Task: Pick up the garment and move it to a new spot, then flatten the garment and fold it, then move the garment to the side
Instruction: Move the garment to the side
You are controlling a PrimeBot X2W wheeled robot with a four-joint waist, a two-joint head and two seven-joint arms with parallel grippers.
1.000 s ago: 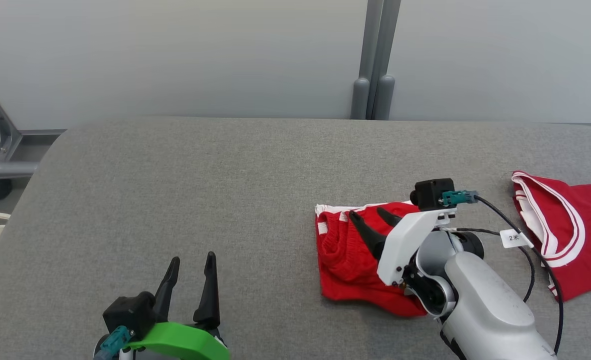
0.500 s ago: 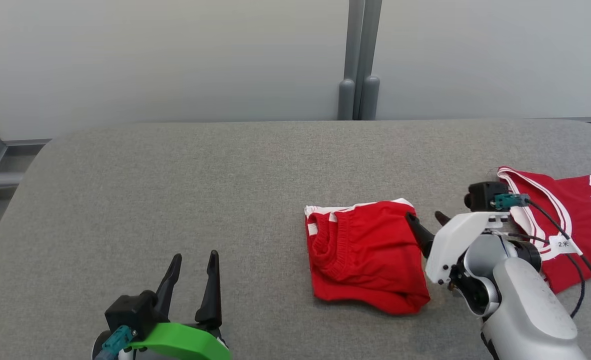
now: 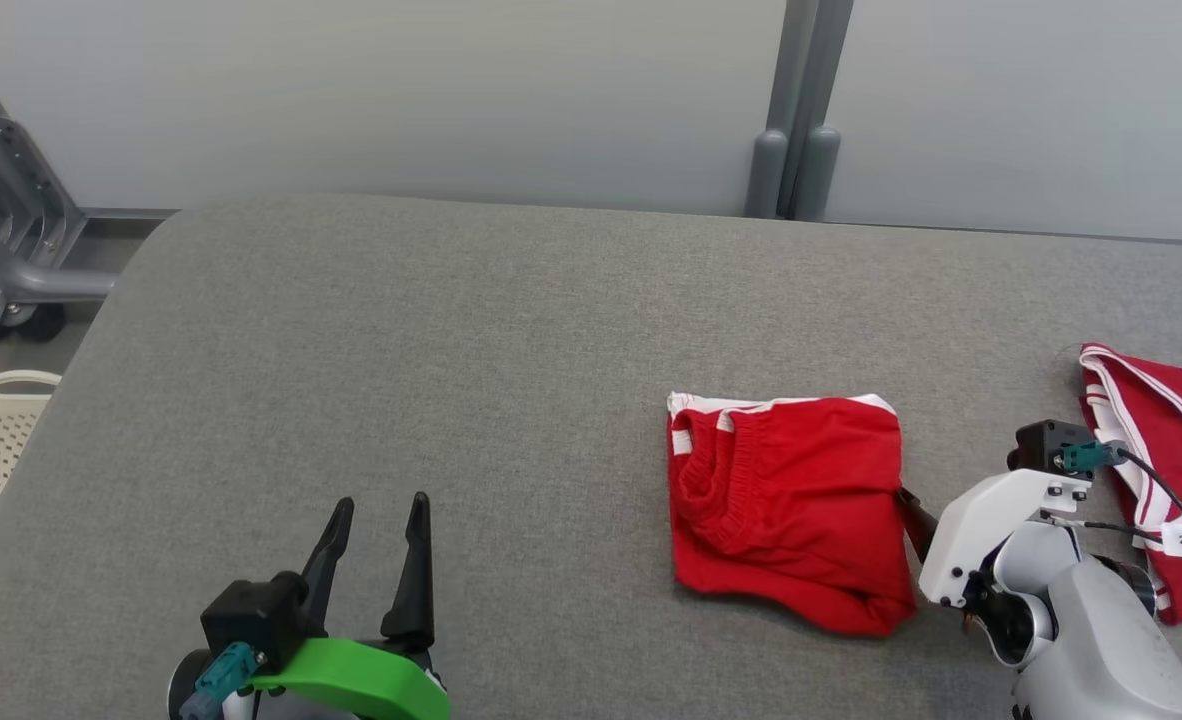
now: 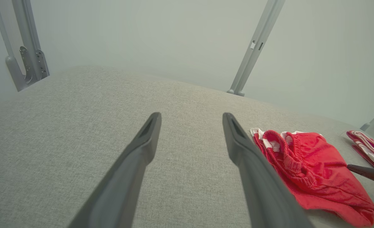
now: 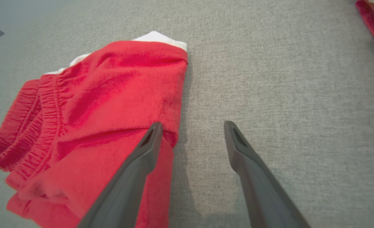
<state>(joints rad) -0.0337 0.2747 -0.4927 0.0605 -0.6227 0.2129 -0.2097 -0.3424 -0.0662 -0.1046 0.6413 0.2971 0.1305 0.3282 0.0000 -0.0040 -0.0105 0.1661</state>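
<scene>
1. Head view: the folded red shorts (image 3: 786, 505) are lying right of centre on the grey desk (image 3: 451, 350). The fold is sitting roughly square, its elastic waistband running near to far along the left edge. The right jaws are standing wide open and empty just beside the shorts' right edge, with one dark finger (image 3: 913, 515) showing. The left jaws, equally wide and holding nothing, are hovering well apart at lower left. A second red garment (image 3: 1166, 450) with white trim is lying at the far right, beyond the right arm.

2. Left wrist view: the left jaws are framing bare desk (image 4: 63, 133), with the shorts (image 4: 313, 167) lying off to the right, outside the right-hand finger (image 4: 247, 155). The second red garment (image 4: 367, 147) is peeking in beyond them.

3. Right wrist view: the shorts (image 5: 95, 120) are lying ahead and to the left of the open right jaws. The left-hand finger (image 5: 146, 155) is crossing over the fold's near right corner, though whether it is touching cannot be told. The other finger is hanging over bare desk (image 5: 285, 95). The right arm is looking the nearer and better placed to carry the shorts aside; it would likely be needing a small shift left to straddle the folded edge.
</scene>
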